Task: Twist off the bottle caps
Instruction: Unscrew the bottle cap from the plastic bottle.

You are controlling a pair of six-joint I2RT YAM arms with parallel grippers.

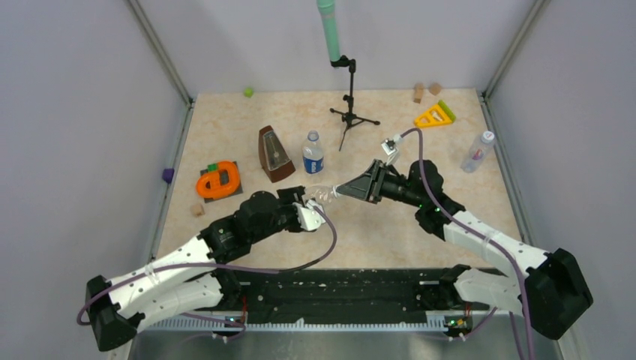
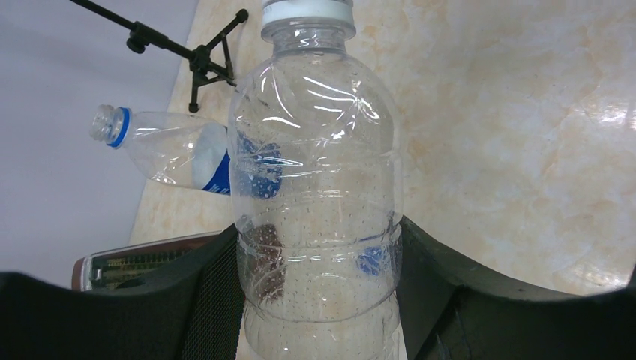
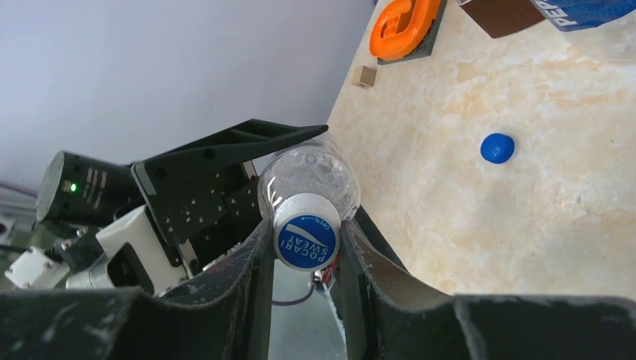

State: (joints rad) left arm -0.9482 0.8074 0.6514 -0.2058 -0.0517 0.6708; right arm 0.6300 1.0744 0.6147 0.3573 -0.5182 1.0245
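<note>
My left gripper (image 1: pixel 313 201) (image 2: pixel 319 251) is shut on the body of a plain clear bottle (image 2: pixel 315 180) (image 1: pixel 321 195), holding it above the table with its neck toward the right arm. On that neck sits a white cap (image 3: pixel 306 240) (image 2: pixel 307 9) with a blue printed top. My right gripper (image 1: pixel 339 189) (image 3: pixel 307 251) is shut on this cap, one finger against each side. A blue-and-white labelled bottle (image 1: pixel 313 154) (image 2: pixel 180 154) stands behind with an open neck. A dark blue cap (image 3: pixel 497 148) lies loose on the table. A third bottle (image 1: pixel 478 151) with a white cap stands at the right.
A brown metronome (image 1: pixel 274 154) and an orange shape on a dark base (image 1: pixel 219 180) stand left of the labelled bottle. A microphone stand (image 1: pixel 349 112) is at the back, with a yellow triangle (image 1: pixel 435 115) and wooden blocks (image 1: pixel 418 92) at the back right. White walls enclose the table.
</note>
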